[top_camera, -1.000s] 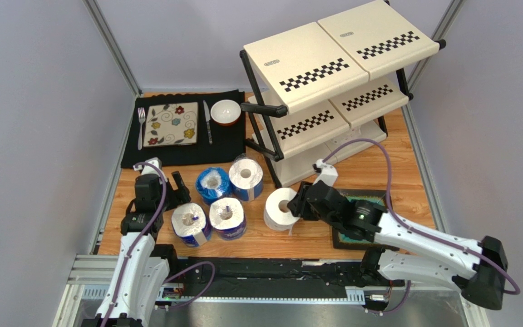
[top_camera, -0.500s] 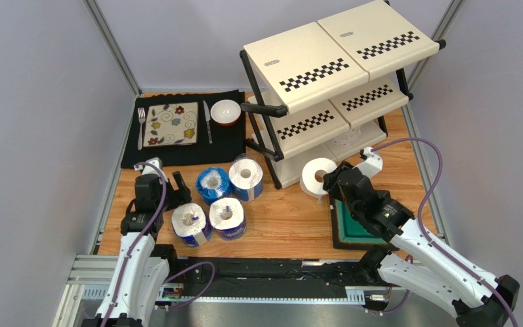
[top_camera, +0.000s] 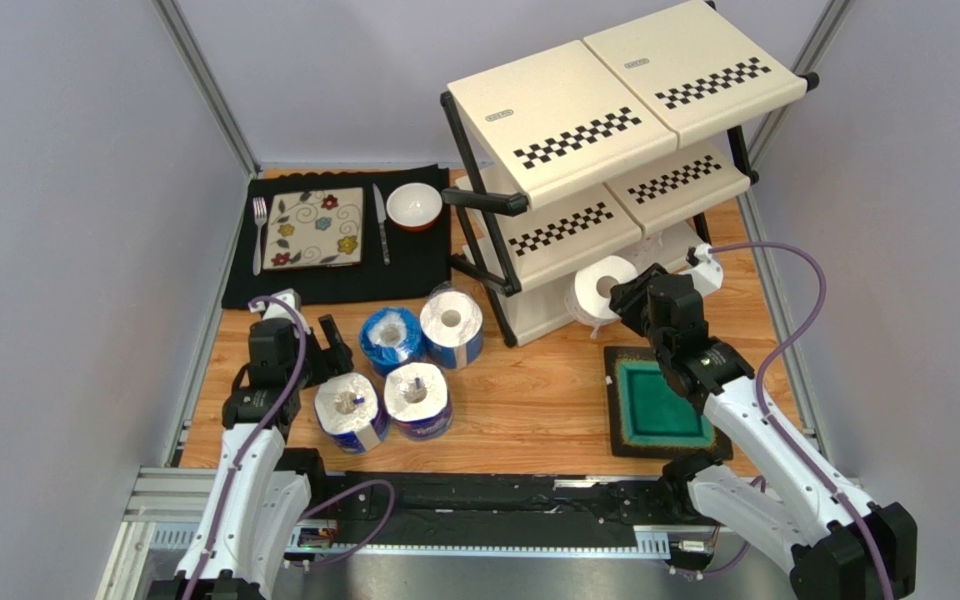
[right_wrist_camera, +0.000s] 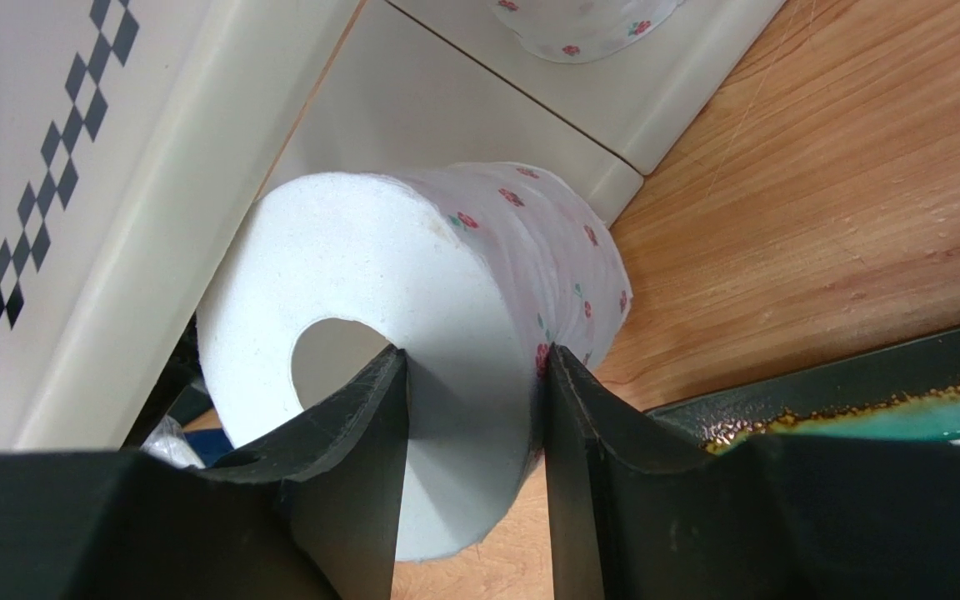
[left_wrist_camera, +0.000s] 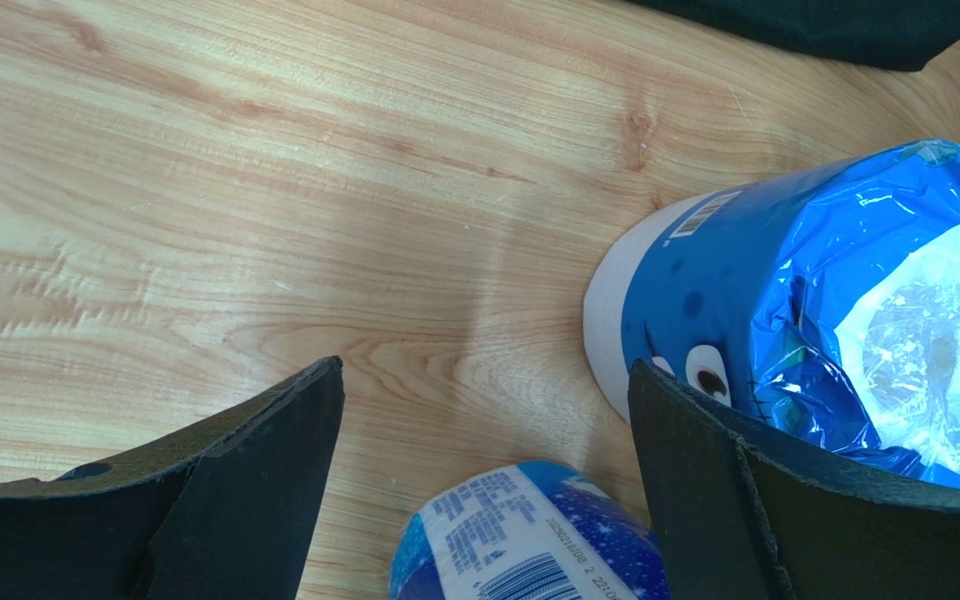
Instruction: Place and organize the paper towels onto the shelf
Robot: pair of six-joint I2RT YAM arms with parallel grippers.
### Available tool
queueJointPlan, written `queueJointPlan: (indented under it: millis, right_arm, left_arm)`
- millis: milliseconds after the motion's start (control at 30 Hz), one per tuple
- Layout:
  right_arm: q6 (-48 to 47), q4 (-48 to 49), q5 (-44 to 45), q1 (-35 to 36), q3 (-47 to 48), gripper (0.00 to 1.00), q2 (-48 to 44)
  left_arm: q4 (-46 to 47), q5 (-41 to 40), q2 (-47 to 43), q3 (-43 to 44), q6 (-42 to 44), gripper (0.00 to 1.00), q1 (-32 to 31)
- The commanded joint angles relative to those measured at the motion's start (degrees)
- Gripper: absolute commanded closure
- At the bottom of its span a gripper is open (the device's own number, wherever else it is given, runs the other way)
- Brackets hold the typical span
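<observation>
4 blue rolls (top_camera: 391, 340) on wooden table (top_camera: 535, 406), grey walls (top_camera: 72, 188); right gripper (right_wrist_camera: 473, 363) pinches white roll (top_camera: 602, 285), left gripper (left_wrist_camera: 485, 388) gapes.

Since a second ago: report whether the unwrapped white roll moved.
Yes: the unwrapped white roll moved from left of the green tray, away and rightward, to the shelf.

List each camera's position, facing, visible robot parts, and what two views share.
Top external: above and behind the bases, looking down at the table; both arms show.
Left wrist: on the left arm, facing down at blue-wrapped rolls; open left end effector shows.
Right wrist: facing the shelf; right end effector pinching the white roll.
Shared: top and right wrist show that roll, shelf and green tray.
</observation>
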Motion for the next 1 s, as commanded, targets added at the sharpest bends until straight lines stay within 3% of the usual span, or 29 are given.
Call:
queueJointPlan:
  millis: [0,967]
  right_arm:
    - [0.11,10.06,-4.42,-1.77,0.5,0.72,1.83]
    - [2.65,26.67,-5.04,-5.73,2.87,0.71,16.95]
  left_arm:
    - [0.2,-0.48,-0.83,0.95,1.06,0.08,0.0]
    - [-1.65,-0.48,-5.67,-1.16,1.41,0.07,-0.09]
